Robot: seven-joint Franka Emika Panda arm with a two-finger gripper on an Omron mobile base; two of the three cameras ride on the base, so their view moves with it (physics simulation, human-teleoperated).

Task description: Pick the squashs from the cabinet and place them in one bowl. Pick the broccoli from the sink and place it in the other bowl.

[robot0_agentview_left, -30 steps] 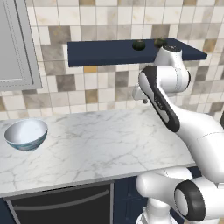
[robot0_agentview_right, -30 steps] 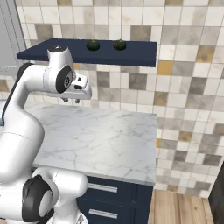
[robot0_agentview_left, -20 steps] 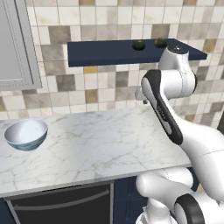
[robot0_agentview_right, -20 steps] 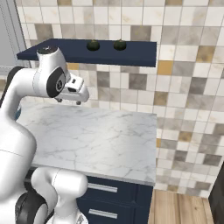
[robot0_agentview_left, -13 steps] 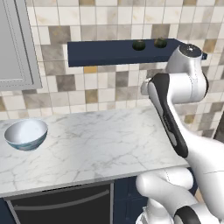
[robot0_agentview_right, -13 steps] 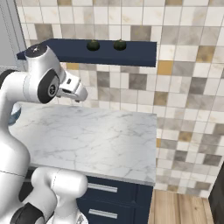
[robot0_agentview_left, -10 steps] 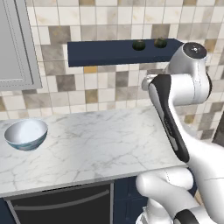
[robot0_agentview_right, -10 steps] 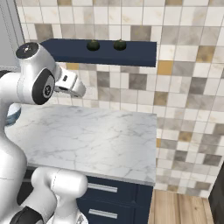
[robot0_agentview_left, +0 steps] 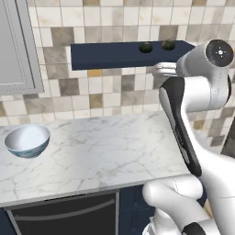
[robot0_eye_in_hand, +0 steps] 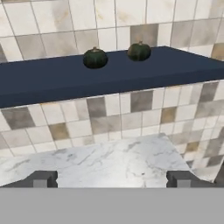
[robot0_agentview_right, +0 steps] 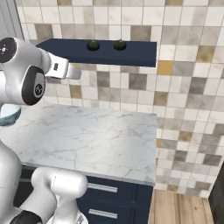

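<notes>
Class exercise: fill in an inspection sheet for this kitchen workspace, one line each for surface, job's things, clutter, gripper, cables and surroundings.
Surface: marble counter, one bowl at its left end.
Job's things: two squashes, left and right, side by side and apart on the navy shelf; neither is in the bowl. Broccoli and sink: nothing seen.
Clutter: nothing seen.
Gripper: gripper open, holding nothing, below shelf level, facing the squashes.
Cables: nothing seen.
Surroundings: tiled wall, grey cupboard at left, navy drawers under the counter, wooden floor.
</notes>
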